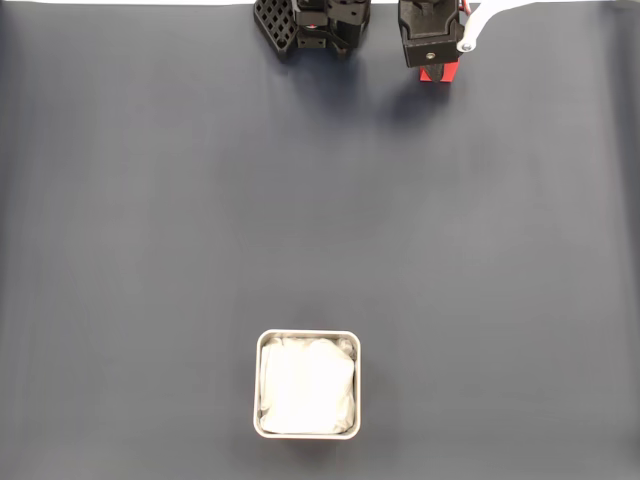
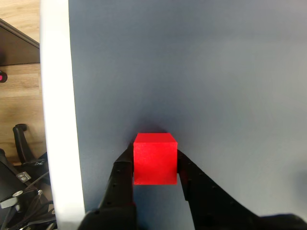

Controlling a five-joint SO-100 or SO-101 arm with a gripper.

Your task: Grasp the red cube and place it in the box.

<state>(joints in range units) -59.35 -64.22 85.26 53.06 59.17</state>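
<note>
One cube, one box, two grippers: counted across both views.
Red cube: sits between the two black fingers, low centre of the wrist view; in the fixed view only a red sliver shows under the arm, upper right of the frame, near the top edge.
Gripper: closed onto the red cube, a finger pressed to each side face; no gap visible on either side.
Lift status: cannot tell whether the cube rests on the mat or is raised; a soft shadow lies just beyond it.
Box: lower centre of the fixed view, white rim, crumpled white paper inside; well apart from the cube, almost the full height of the frame away.
Mat: dark grey, smooth; its white edge runs down the left of the wrist view, close to the cube.
Risk 1: the fingers reach along nearly the whole of the cube's sides, but the cube may still pivot or slip out during the long carry.
Risk 2: the box is much wider than the cube, but a release off centre could land the cube on the rim and let it tip outside.
Risk 3: the bunched paper lining may make the cube settle tilted or bounce out if dropped from high up.
Risk 4: the cube is near the mat edge; a fumble here may send it off the table.
</note>
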